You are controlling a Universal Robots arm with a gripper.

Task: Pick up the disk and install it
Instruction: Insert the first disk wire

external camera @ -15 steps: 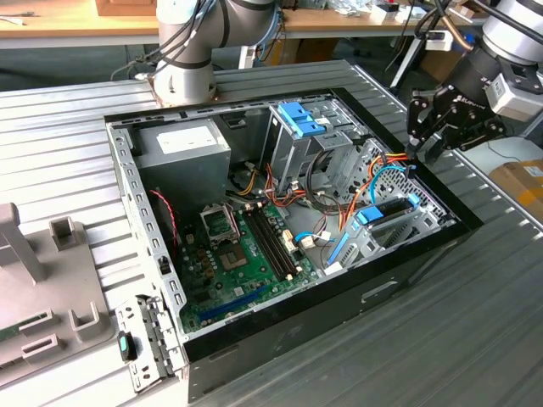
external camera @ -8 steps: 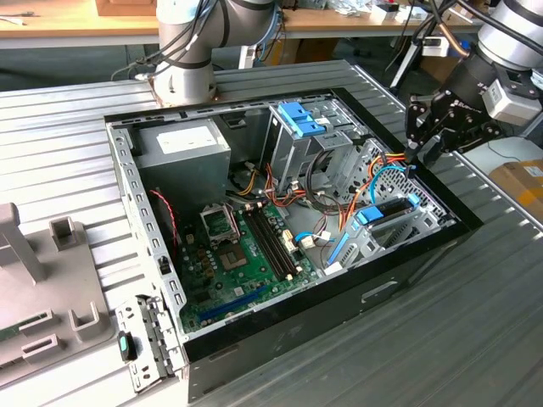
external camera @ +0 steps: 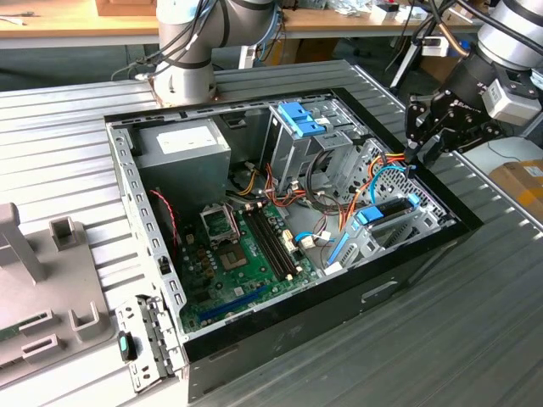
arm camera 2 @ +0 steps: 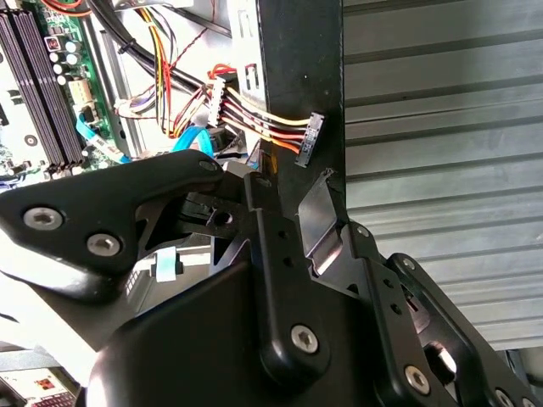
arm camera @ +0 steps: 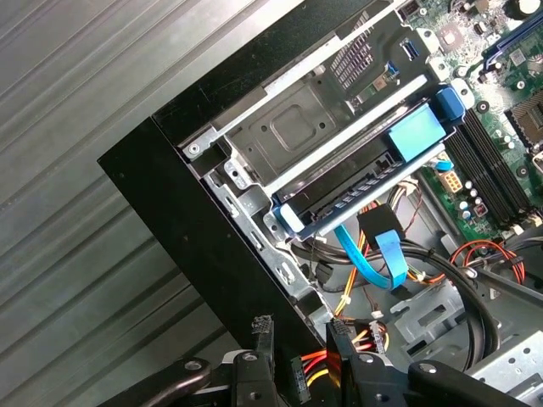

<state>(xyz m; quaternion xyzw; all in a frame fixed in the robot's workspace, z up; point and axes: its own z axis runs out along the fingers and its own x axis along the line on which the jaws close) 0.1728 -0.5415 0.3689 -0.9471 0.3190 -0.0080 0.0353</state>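
Black claw (external camera: 413,154) angled over case edge (external camera: 458,208)

Ribbed grey table (external camera: 68,127) before a wooden bench (external camera: 76,30).

There is one open computer case (external camera: 407,271). Inside the case are one green board (external camera: 246,254), one grey power box (external camera: 182,153), one tall metal cage (external camera: 297,140) and one disk (arm camera: 348,182) in a blue frame. One black gripper (external camera: 416,154) hangs over the case's edge. One grey stand (external camera: 34,280) sits beside the case.

Black gripper (external camera: 417,154), silver screws (arm camera 2: 103,245); arm (external camera: 509,34) apparently grey.
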